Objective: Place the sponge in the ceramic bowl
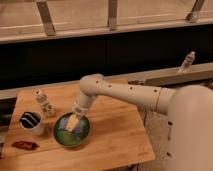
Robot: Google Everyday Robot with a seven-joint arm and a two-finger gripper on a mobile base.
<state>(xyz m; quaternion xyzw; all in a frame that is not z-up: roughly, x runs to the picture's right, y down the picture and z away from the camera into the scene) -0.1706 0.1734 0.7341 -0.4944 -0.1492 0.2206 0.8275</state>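
Sponge: the sponge (64, 125) shows as a pale blue-grey patch inside the bowl's rim, right at my fingertips on the side toward the mug.
Bowl: the ceramic bowl (76, 142) sits directly under my hand, and its green glaze shows all round my fingertips.
My hand: my gripper (74, 123) points down into the bowl with the fingers drawn together. I cannot tell whether a corner of the sponge is pinched between them or whether it only lies against them.
What is done: the sponge is within the bowl, just inside the rim toward the mug, which is where the task wants it.
What is left: I judge the job close to its end. If the sponge is in my pinch, it needs releasing. If it already lies free, my hand only has to come up clear of the rim.
Near my hand: the striped mug (31, 122) and a small bottle (45, 103) stand beyond the bowl's edge. A dark red flat object (24, 145) lies farther off on the wooden table (120, 135).
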